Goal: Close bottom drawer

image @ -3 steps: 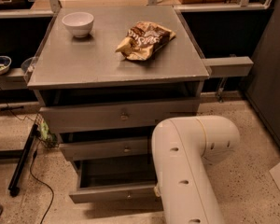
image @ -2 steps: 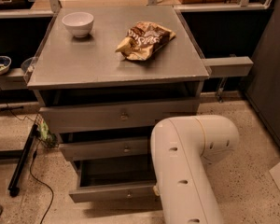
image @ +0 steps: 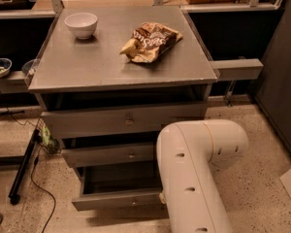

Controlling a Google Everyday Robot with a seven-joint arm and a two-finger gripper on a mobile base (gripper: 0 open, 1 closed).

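Camera view: the robot's white arm (image: 194, 178) fills the foreground, its gripper mostly hidden behind it, so its grip cannot be told. Just left, the bottom drawer (image: 116, 199) juts open, its front running left-right. Closing it would mean pushing away, into the cabinet (image: 111, 64).

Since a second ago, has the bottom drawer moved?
No. The bottom drawer still juts equally far past the middle drawer. The end effector is mostly hidden behind the white arm; only a fingertip shows.
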